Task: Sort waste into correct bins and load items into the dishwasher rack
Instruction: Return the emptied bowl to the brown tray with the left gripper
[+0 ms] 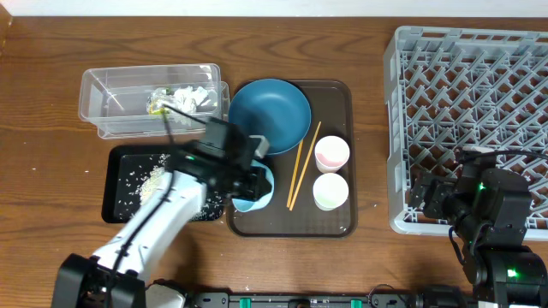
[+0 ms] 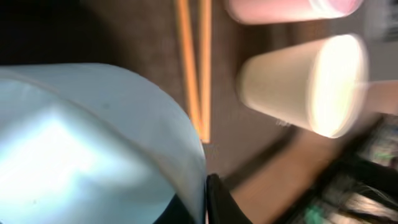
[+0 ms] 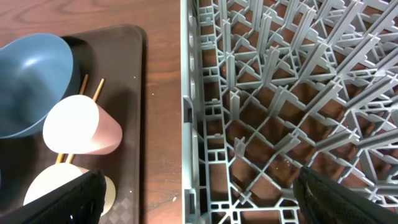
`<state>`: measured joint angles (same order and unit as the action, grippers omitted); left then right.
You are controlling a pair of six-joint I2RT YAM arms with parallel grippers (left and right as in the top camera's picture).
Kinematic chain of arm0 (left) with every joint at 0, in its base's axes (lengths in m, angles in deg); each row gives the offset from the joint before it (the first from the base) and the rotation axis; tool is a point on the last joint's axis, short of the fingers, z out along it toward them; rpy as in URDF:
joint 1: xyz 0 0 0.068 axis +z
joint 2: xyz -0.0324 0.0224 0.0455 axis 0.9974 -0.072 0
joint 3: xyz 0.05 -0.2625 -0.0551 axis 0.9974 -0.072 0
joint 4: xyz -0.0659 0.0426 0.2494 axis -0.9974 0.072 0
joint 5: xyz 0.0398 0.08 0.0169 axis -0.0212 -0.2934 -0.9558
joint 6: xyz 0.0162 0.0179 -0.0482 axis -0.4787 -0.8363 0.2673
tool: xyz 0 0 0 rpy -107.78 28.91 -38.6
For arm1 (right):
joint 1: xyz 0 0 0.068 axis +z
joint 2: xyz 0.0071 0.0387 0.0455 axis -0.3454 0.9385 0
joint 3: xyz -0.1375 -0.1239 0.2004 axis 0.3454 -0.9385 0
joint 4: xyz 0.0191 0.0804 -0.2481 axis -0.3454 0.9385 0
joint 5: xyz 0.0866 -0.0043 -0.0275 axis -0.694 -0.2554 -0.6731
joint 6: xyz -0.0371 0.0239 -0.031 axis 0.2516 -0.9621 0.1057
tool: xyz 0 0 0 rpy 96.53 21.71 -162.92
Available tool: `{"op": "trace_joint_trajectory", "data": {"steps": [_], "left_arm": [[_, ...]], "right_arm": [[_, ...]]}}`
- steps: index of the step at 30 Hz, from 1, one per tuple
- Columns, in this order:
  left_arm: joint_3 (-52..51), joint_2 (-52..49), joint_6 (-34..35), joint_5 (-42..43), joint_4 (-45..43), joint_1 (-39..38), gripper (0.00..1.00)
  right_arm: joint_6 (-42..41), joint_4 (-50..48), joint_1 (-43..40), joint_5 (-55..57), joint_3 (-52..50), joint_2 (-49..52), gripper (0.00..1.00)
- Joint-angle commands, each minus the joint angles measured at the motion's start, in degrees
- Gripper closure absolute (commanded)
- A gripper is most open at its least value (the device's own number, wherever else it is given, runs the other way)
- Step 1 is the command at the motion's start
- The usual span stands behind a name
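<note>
My left gripper (image 1: 257, 184) is shut on the rim of the light-blue bowl (image 1: 259, 190), tilted over the front left of the brown tray (image 1: 342, 224); the bowl fills the lower left of the left wrist view (image 2: 93, 143). The deep-blue dish (image 1: 270, 114), two chopsticks (image 1: 302, 164), pink cup (image 1: 332, 153) and pale green cup (image 1: 330, 191) sit on that tray. The clear tub (image 1: 111, 90) holds the yellow-green wrapper (image 1: 157, 103) and white tissue (image 1: 195, 97). The black tray (image 1: 120, 162) holds white grains (image 1: 150, 180). My right gripper (image 3: 199, 193) is open over the grey rack's (image 1: 471, 111) front left corner.
The wooden table (image 1: 51, 171) runs to the left and front. The rack (image 3: 280, 93) fills the right side, its near wall close to the brown tray (image 3: 134, 74). The pink cup (image 3: 81, 127) and blue dish (image 3: 31, 81) show in the right wrist view.
</note>
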<state>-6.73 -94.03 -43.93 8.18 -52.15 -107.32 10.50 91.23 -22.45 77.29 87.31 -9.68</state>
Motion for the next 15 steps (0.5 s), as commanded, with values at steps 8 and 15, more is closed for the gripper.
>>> {"op": "trace_joint_trajectory", "data": {"steps": [8, 15], "left_arm": [[0.7, 0.3, 10.6, -19.8, -8.5, -10.3, 0.89], [0.7, 0.4, 11.6, -18.0, -10.0, -11.7, 0.69]], "right_arm": [[-0.4, 0.5, 0.7, -0.3, 1.1, -0.2, 0.05], [-0.4, 0.5, 0.7, -0.3, 1.1, -0.2, 0.04]]}}
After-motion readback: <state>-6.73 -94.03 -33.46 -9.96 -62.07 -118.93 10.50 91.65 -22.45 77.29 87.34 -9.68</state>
